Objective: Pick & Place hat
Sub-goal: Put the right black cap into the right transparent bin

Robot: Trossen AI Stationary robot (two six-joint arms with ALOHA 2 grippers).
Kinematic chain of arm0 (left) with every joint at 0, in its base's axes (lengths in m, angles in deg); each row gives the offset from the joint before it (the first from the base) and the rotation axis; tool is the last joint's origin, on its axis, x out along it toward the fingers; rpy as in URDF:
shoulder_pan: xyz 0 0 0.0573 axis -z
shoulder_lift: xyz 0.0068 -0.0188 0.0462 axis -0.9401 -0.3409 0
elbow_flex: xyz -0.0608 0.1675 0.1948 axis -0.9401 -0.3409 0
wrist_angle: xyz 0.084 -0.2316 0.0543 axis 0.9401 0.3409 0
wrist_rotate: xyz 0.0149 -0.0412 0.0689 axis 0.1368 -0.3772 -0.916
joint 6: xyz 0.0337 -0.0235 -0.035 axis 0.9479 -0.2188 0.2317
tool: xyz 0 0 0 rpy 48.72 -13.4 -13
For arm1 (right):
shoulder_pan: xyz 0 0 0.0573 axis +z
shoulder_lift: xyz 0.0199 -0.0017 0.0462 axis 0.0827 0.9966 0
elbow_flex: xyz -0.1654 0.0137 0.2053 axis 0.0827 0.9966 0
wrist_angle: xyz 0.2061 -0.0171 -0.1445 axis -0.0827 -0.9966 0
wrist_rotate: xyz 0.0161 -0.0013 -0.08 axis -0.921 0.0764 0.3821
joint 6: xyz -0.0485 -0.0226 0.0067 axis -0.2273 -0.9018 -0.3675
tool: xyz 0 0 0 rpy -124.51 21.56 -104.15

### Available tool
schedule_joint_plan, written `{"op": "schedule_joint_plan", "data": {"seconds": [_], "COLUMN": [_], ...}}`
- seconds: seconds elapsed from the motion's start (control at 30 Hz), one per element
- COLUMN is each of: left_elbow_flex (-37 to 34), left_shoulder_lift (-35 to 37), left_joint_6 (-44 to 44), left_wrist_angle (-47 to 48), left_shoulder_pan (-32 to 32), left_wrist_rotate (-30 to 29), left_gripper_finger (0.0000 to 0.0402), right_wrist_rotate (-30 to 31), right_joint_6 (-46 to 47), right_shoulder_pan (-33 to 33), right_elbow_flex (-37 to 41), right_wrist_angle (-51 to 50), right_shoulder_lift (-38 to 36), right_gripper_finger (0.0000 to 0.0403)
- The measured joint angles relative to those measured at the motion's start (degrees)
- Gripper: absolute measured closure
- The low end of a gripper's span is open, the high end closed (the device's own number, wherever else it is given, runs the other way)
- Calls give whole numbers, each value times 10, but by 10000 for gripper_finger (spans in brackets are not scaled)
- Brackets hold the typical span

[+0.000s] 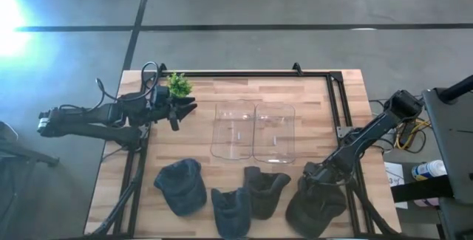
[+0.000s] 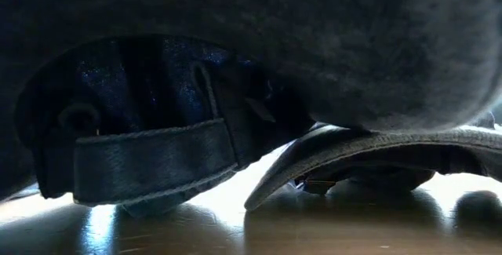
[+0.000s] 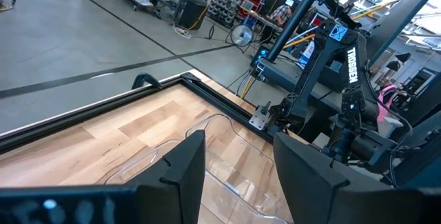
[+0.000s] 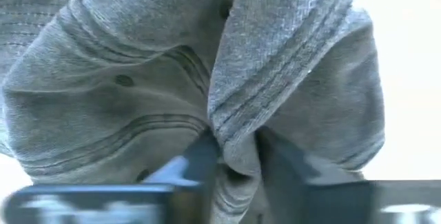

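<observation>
Wooden planks make up the table (image 1: 199, 107), and across it, from left to right, the scene is laying itself out in a row. At the far left the left gripper (image 1: 179, 109) is hovering beside a small green plant (image 1: 178, 84), its fingers (image 3: 180, 172) standing apart with nothing between them; this arm seems to be waiting clear of the work. Along the near edge three dark hats are lying: a blue-grey cap (image 1: 182, 185) on the left, a second hat (image 1: 231, 210) just right of it, and a third hat (image 1: 266, 190) touching that one. Beyond them, around the middle of the table, two clear plastic bins (image 1: 253, 131) are sitting side by side, probably the place where the hats are meant to go.

At the near right the right gripper (image 1: 322, 175) is pressing down on the fourth hat (image 1: 315, 207), a grey one lying by the table's near right corner. In the right wrist view its fingers (image 4: 201, 158) are pinching a fold of the grey cloth (image 4: 234, 114) bunched up between them, so the jaws are closing on the fabric, likely because soft material gives a firmer hold when gathered. Whether the hat is lifting off the wood I cannot tell.
</observation>
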Motion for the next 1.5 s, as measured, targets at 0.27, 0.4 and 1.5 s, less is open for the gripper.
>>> {"op": "schedule_joint_plan", "data": {"seconds": [0.27,0.4,1.5], "left_elbow_flex": [0,0,-1], "left_shoulder_lift": [0,0,0], "left_joint_6": [0,0,-1], "left_wrist_angle": [0,0,0], "left_shoulder_pan": [0,0,0], "left_wrist_rotate": [0,0,2], "left_gripper_finger": [236,236,236], "right_wrist_rotate": [20,49,269], "right_joint_6": [-7,-9,24], "right_shoulder_pan": [0,0,10], "right_elbow_flex": [-25,-66,-316], "right_wrist_angle": [-7,-47,-539], "right_shoulder_lift": [-5,-16,-134], "right_gripper_finger": [393,394,395]}}
